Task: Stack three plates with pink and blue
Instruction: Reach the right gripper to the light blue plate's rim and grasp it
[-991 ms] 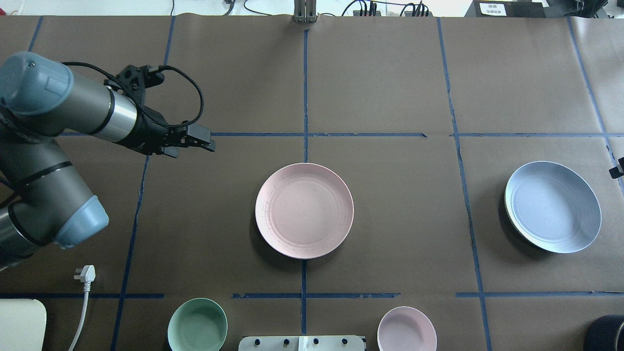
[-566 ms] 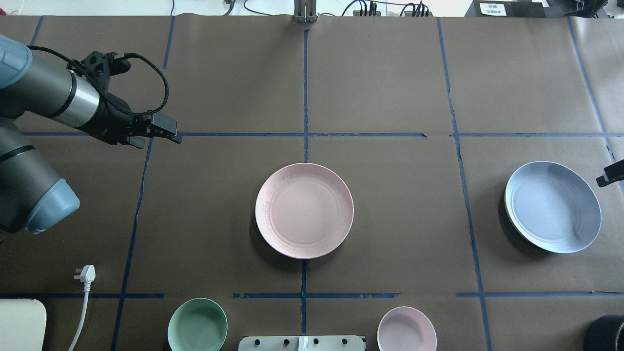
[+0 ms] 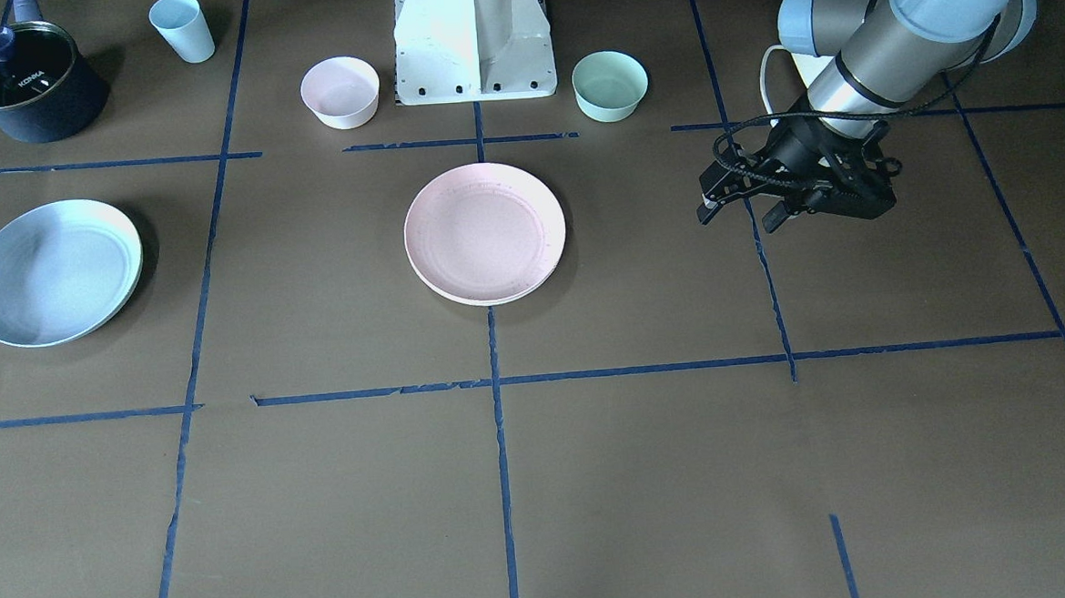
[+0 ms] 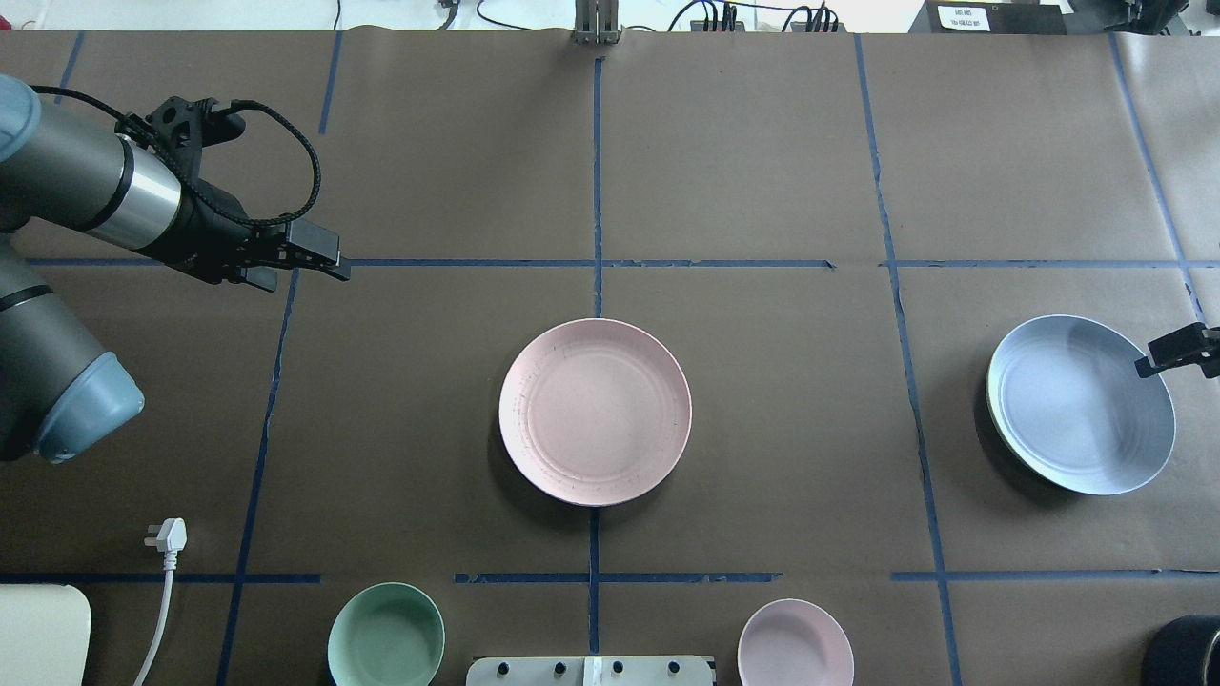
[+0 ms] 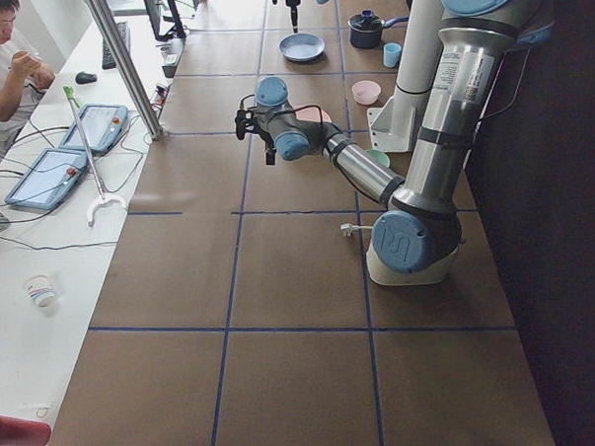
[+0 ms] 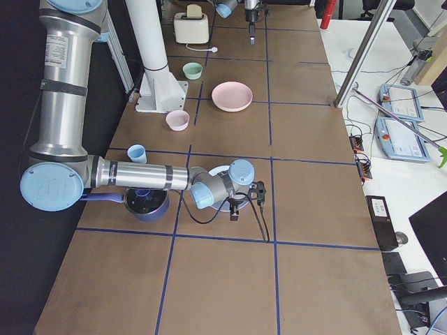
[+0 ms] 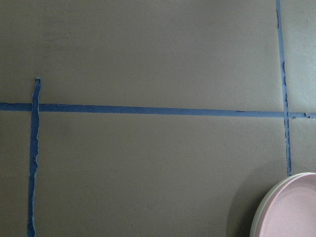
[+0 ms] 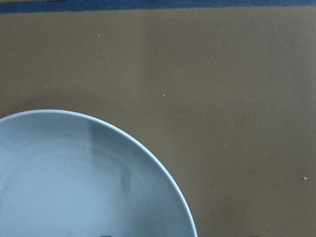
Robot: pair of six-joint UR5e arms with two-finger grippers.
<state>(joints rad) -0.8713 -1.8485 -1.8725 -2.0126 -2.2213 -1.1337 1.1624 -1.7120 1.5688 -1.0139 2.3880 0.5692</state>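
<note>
The light blue plate lay beneath the right end effector, under its outer rim; the fingers were spread.

Brown paper table cover fills nearly the whole field. A horizontal blue tape line crosses the full width, slightly above mid-height. Two vertical strips cross it: a ragged left strip running to the bottom edge, and a thinner right strip from the top edge down to the pink plate. The plate is cut off at the lower right corner, with only a rim arc and part of the well visible. Its outer edge looks paler, and there is a soft shadow to its left.
</note>
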